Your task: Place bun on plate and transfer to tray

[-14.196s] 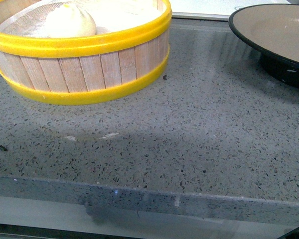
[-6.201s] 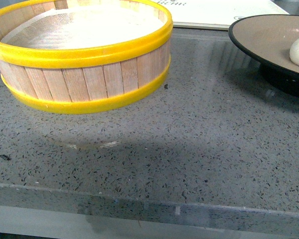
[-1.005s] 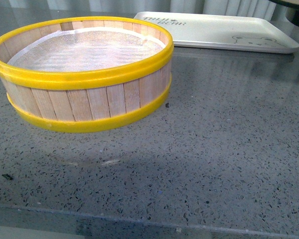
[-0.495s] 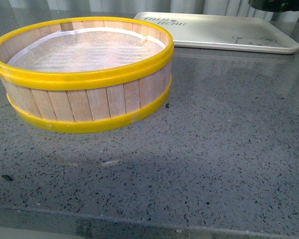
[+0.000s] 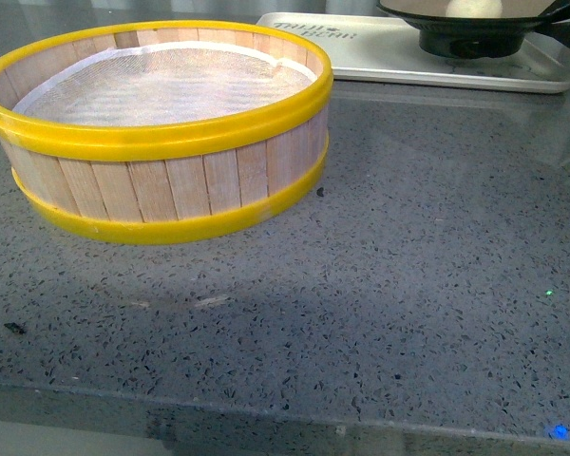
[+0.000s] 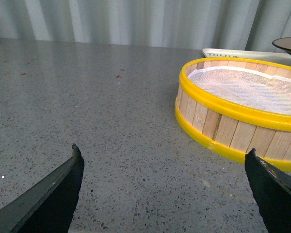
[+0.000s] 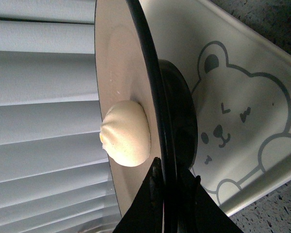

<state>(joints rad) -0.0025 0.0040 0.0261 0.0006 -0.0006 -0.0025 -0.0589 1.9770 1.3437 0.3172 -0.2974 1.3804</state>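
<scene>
Three views set around the steamer basket (image 5: 157,128).

Front: low over the grey surface (image 5: 380,313), close to the basket, facing the tray (image 5: 380,47) beyond it. Left wrist: low, further back, facing the basket (image 6: 242,114) sidelong; shares basket, surface and tray edge with front. Right wrist: hard against the plate (image 7: 136,63) rim above the tray.

Bun (image 7: 127,134): pale, domed, seated on the beige inside of the plate (image 7: 117,77). Plate: black rim seen edge-on, black pedestal base against the tray (image 7: 242,73). Tray: white, raised rim, printed with a bear outline. Right claw (image 7: 170,187): black fingers closed on the plate's rim. Tabletop (image 7: 276,211): grey speckled, seen beside the tray. White slatted blinds behind.
</scene>
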